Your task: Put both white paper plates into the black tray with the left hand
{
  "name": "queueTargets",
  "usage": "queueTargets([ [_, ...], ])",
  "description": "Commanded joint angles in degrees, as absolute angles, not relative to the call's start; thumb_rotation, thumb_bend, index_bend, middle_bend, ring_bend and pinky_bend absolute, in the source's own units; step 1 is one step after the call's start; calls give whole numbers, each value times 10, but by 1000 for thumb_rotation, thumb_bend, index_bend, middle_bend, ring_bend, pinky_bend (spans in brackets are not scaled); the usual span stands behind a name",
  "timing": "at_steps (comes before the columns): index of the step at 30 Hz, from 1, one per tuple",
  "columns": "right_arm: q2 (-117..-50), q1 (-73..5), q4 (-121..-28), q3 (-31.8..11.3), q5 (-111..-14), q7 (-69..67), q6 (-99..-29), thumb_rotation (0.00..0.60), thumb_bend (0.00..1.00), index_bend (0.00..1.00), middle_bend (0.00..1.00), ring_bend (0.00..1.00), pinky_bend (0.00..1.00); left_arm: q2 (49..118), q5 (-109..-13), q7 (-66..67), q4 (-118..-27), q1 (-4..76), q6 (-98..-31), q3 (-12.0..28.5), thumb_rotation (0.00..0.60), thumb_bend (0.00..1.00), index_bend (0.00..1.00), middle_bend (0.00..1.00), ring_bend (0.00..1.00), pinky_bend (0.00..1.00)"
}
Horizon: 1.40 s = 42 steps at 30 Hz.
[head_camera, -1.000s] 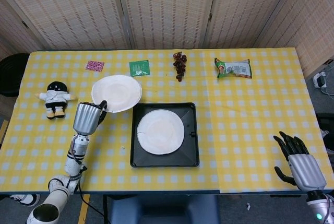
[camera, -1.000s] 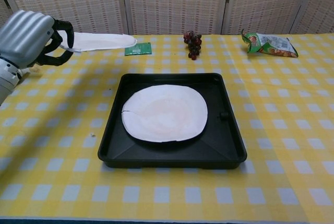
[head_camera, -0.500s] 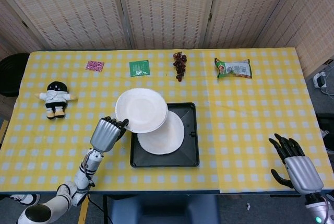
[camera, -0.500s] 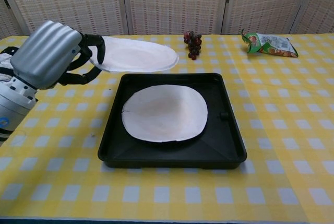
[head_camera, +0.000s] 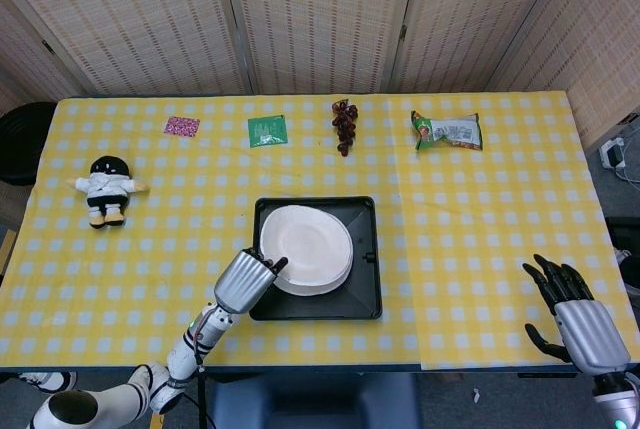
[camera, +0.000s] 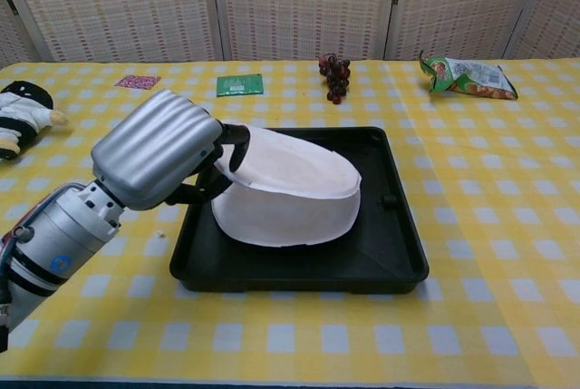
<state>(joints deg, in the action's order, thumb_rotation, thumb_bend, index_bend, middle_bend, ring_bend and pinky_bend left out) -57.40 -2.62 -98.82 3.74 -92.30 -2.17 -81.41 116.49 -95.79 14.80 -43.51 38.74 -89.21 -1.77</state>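
Note:
A black tray (head_camera: 364, 279) (camera: 390, 239) sits at the table's middle front. One white paper plate (camera: 281, 221) lies flat inside it. My left hand (head_camera: 247, 281) (camera: 159, 150) grips the near-left rim of the second white paper plate (head_camera: 305, 247) (camera: 294, 171), which is tilted over the first one, its far edge down near it. In the head view the two plates overlap and the lower one is mostly hidden. My right hand (head_camera: 577, 314) hovers at the table's front right corner with fingers spread and nothing in it.
A small doll (head_camera: 104, 187) (camera: 20, 119) lies at the left. Along the back are a pink packet (head_camera: 181, 126), a green packet (head_camera: 267, 130) (camera: 239, 85), a bunch of dark grapes (head_camera: 344, 125) (camera: 334, 75) and a snack bag (head_camera: 447, 131) (camera: 465, 78).
My left hand has carried the second plate right and toward the front, from left of the tray to over the plate inside it, and lowered it. The right hand barely shifted.

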Motion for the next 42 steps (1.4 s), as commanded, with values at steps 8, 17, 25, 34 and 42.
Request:
queueTargets([
  [8,-568,-23,-987,38,-929,-33,-822,600,377,0,0,0,0,1200,-959,138,-387,385,-868,-6,600,520,647,1000,1000,1000],
  [17,-565,-22,-985,36,-927,-39,-824,600,377,0,0,0,0,1215,-953,124,-362,382,-850,1,600,485,446,1000,1000,1000],
  [25,-565,-20,-986,37,-931,-38,-827,600,378,0,0,0,0,1201,-962,152,-401,374,-853,-3,600,254,293,1000,1000,1000],
  [34,-564,-17,-986,39,-938,-40,-834,600,377,0,0,0,0,1151,-962,224,-513,367,-822,-7,600,167,215,1000,1000,1000],
  [42,-564,-18,-986,42,-945,-41,-834,600,377,0,0,0,0,1093,-972,276,-629,354,-823,-11,600,159,187,1000,1000,1000],
])
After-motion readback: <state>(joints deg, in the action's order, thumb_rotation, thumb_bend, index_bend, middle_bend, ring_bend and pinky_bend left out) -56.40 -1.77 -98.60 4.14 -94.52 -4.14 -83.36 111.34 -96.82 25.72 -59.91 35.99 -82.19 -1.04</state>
